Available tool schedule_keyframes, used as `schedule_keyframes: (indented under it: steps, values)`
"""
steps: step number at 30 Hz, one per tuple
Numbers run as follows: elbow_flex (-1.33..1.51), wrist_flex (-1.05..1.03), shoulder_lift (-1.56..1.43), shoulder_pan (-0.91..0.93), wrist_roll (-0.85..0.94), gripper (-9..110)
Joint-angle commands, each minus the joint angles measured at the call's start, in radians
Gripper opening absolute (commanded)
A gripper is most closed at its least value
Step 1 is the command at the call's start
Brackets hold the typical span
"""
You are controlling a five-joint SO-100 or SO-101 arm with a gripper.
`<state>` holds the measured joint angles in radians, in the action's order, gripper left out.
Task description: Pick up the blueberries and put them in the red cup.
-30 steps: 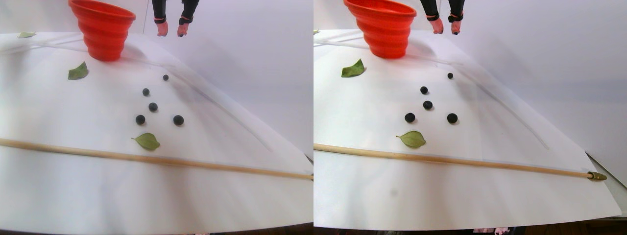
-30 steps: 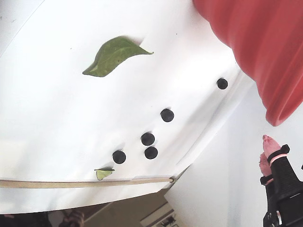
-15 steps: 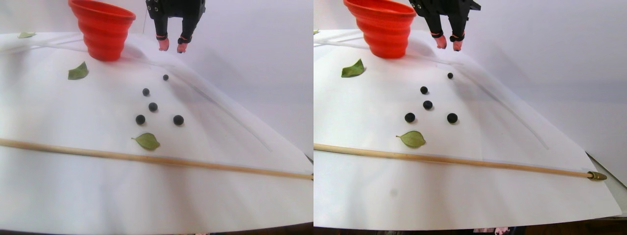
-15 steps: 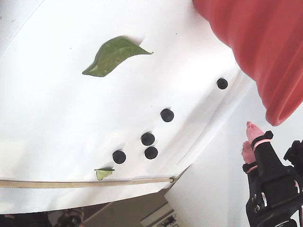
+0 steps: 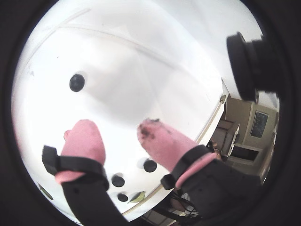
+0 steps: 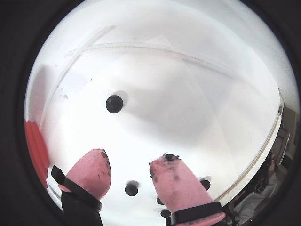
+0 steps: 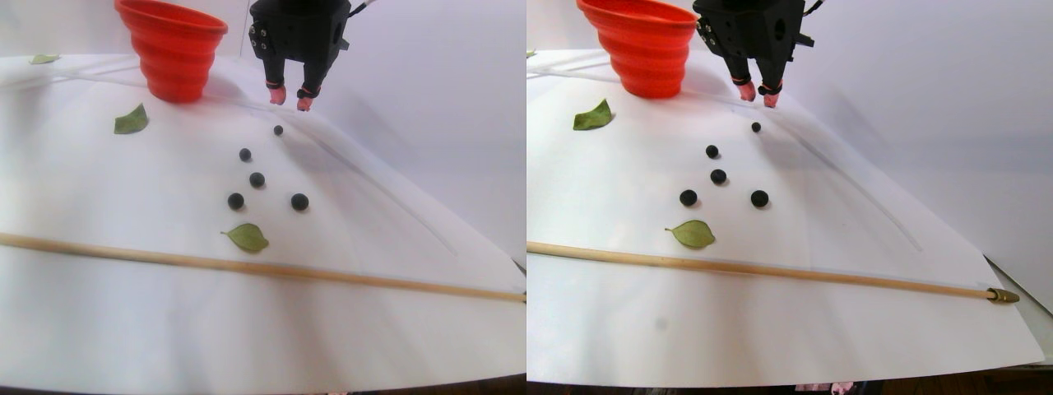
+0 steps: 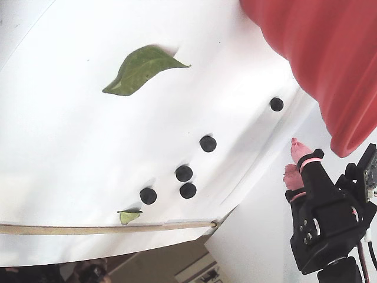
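Several dark blueberries point(image 7: 257, 179) lie loose on the white sheet point(image 7: 99, 197), right of centre in the left half of the stereo pair view. The smallest and farthest one point(image 7: 278, 130) also appears in both wrist views point(image 5: 77, 82) point(image 6: 114, 103) and in the fixed view point(image 8: 276, 104). My pink-tipped black gripper point(image 7: 290, 99) hangs open just above the sheet, a little behind that berry and apart from it. Nothing is between its fingertips point(image 6: 131, 159) point(image 5: 115, 126) point(image 8: 292, 158). The red cup point(image 7: 173, 49) stands upright at the back, left of the gripper, and fills the top right of the fixed view point(image 8: 324, 53).
Green leaves lie on the sheet, one near the cup point(image 7: 132, 121) and one in front of the berries point(image 7: 248, 238). A long wooden stick point(image 7: 247, 267) crosses the sheet nearer the front. The sheet's right edge slopes away to bare grey surface.
The gripper has come down from the top of the stereo view toward the sheet and now sits just behind the smallest berry. Berries, cup and leaves have not moved.
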<state>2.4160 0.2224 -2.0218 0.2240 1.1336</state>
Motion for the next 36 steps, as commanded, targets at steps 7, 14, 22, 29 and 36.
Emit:
schedule_keyframes:
  steps: [7,14,22,29,36]
  values:
    - [-0.117,0.041,0.074,0.015,-0.011,17]
    - [-0.161,0.078,0.152,-0.006,-0.012,18]
    - [-0.196,0.132,0.236,-0.028,-0.012,18]
    - [-0.247,0.143,0.287,-0.038,-0.032,18]
    - [-0.296,0.156,0.331,-0.041,-0.055,18]
